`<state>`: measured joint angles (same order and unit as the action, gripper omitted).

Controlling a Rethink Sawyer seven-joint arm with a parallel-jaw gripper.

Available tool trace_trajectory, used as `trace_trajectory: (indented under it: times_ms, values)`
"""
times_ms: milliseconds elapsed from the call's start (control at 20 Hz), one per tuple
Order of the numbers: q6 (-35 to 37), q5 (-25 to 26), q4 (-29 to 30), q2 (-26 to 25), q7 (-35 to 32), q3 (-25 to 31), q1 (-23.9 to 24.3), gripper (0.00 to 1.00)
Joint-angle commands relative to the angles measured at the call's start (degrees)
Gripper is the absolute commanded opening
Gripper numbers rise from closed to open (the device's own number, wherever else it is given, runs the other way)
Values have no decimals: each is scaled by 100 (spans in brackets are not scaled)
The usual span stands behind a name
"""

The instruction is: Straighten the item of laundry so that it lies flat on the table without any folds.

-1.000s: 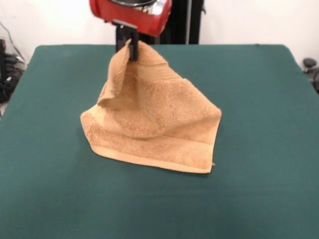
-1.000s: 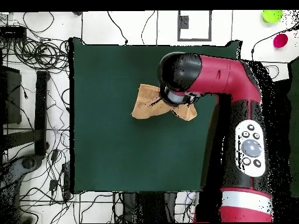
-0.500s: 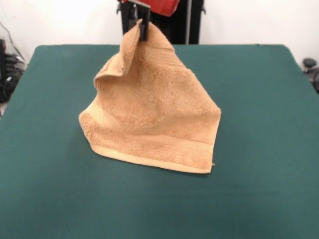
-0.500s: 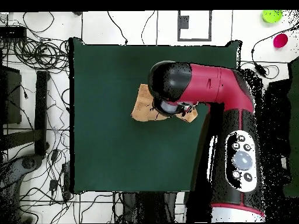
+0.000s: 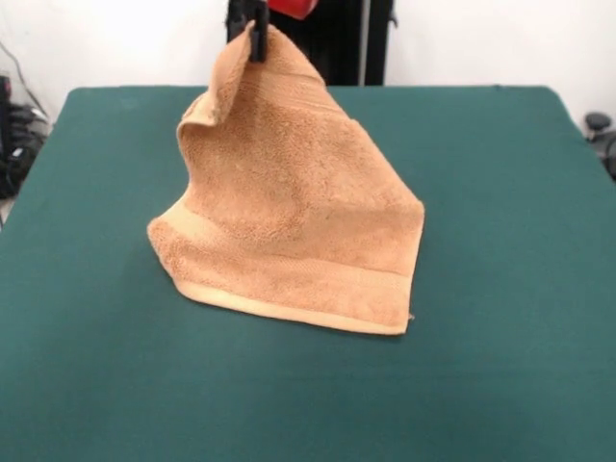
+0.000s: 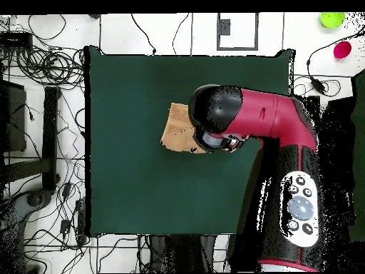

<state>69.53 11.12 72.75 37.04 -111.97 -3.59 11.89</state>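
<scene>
While its lower hem rests on the table, the towel hangs like a tent directly below the gripper, whose black fingers are pinched onto its raised corner.

From the front, the claw is mostly cut off by the top edge; only dark tips show, pinching the towel. From above, the arm hides the claw and most of the towel beneath it; just the towel's part left of it shows.
</scene>
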Motion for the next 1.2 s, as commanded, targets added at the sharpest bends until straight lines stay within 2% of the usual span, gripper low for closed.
trace_trajectory:
  times_ms: [50,700,1200]
  values:
    - [-617,-236,1101,-102,-1578,-132,-260,0]
    - [-2468,-319,2517,315,-1353,-243,-228,0]
    - [-4209,-398,3673,710,-925,42,162,0]
